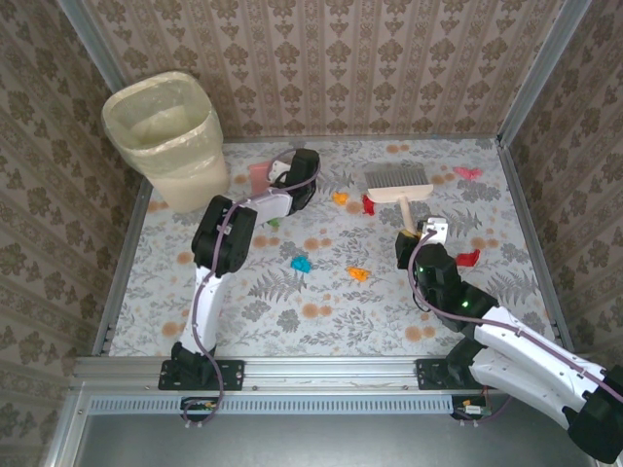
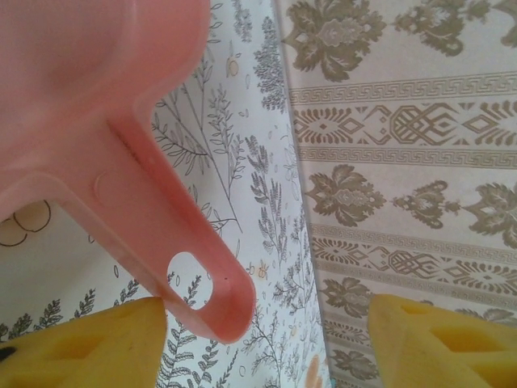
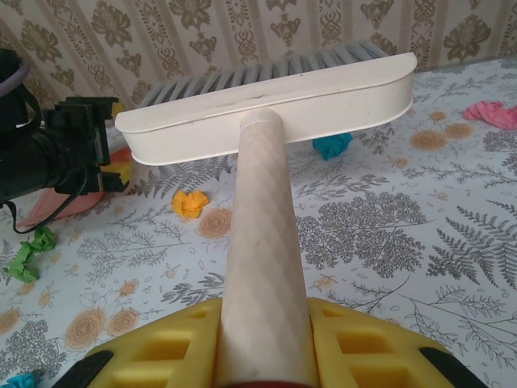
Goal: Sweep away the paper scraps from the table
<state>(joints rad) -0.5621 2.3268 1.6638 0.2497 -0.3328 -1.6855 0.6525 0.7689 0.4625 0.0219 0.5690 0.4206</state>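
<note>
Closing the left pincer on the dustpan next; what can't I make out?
- Dustpan tray: top view, under the left arm; left wrist view, cropped at the edge.
- Left pincer: fingertips cut by bottom edge, left wrist view.
- Brush bristles meeting the table: right wrist view, behind its head.

Paper scraps (image 1: 301,263) across fern-print table (image 1: 292,326)

dustpan (image 2: 81,81): top cut off by edge | brush (image 3: 323,97): handle end cut off | blue scrap (image 3: 333,145): half hidden behind brush
</note>
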